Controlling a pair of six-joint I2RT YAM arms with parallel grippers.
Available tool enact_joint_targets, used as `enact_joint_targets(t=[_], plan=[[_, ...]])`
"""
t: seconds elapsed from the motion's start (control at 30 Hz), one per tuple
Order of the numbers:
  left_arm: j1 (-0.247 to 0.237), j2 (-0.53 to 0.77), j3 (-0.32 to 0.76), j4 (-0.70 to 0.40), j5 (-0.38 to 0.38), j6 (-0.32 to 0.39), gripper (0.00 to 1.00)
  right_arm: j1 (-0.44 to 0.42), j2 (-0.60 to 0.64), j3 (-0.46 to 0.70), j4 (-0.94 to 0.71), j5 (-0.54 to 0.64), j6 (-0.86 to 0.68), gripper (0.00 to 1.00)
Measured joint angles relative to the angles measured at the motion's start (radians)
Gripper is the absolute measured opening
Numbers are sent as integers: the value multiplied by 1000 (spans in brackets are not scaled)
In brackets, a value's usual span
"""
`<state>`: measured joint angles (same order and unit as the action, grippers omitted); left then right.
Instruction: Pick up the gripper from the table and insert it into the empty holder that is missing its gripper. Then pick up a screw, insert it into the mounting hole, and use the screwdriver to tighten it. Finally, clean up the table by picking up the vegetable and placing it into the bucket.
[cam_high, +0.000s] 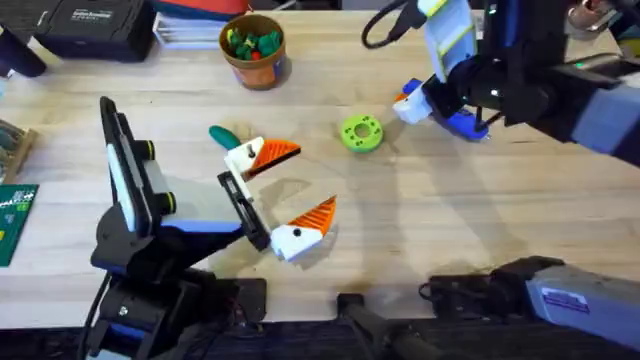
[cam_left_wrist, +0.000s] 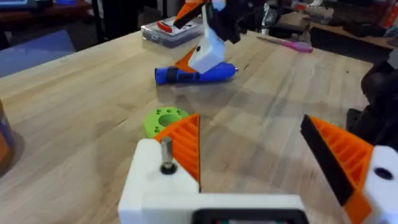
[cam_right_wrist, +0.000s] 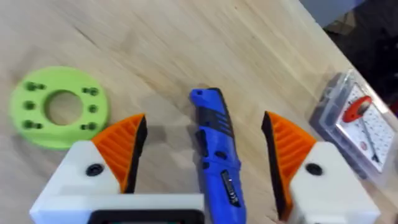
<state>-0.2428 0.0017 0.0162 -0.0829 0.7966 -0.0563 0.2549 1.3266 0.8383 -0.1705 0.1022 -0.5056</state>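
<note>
Now screwdriver (cam_right_wrist: 216, 149) on table between right gripper (cam_right_wrist: 202, 155) wide jaws; left jaws wide too.

screwdriver (cam_right_wrist: 216, 155) tip cut off, vegetable (cam_high: 223, 136) partly hidden — behind holder (cam_high: 243, 157)

The light wooden table (cam_high: 420, 230) carries 1 bucket (cam_high: 254, 50) near its far edge, a green vegetable (cam_high: 222, 135), a lime disc (cam_high: 361, 132) and the blue screwdriver (cam_high: 462, 123).

A light wooden desk (cam_high: 470, 230) (pale planks, grain visible) spans the scene; a black case (cam_high: 95, 28) sits at its far corner. Beyond, a cluttered workbench (cam_left_wrist: 348, 34) stands in dim surroundings.
</note>
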Motion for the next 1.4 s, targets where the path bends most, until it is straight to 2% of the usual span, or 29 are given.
enact_joint_targets(t=[0.13, 0.2, 0.23, 0.27, 0.4, 0.5, 0.63, 0.77, 0.83, 0.93, 1.17, 1.27, 1.4], plan=[[0, 0, -3, 28, -20, -3, 985, 25, -55, 0, -30, -39, 49, 994], [0, 0, -4, 65, -49, -33, 985, 40, -76, 0, -38, -49, 63, 994], [0, 0, 22, -10, -133, -120, 985, 60, -99, 0, -41, -59, 74, 993], [0, 0, 47, -70, -166, -142, 985, 65, -104, 0, -41, -61, 77, 993], [0, 56, 217, -310, -299, -154, 985, 70, -109, 0, -41, -67, 83, 994], [0, 166, 399, -449, -424, -143, 985, 70, -109, 0, -41, -67, 84, 994], [0, 386, 634, -657, -622, -135, 985, 70, -109, 0, -41, -67, 87, 994], [3, 649, 822, -860, -812, -132, 985, 70, -109, 0, -42, -67, 87, 996], [17, 774, 880, -898, -866, -131, 985, 70, -109, 0, -42, -67, 87, 994], [57, 939, 922, -901, -897, -175, 985, 70, -109, 0, -42, -67, 87, 994], [168, 1214, 935, -896, -874, -407, 985, 70, -109, 0, -43, -67, 87, 993], [229, 1303, 935, -827, -864, -513, 985, 70, -109, 0, -43, -67, 87, 994], [271, 1412, 935, -707, -837, -585, 985, 70, -109, 0, -43, -67, 87, 994]])
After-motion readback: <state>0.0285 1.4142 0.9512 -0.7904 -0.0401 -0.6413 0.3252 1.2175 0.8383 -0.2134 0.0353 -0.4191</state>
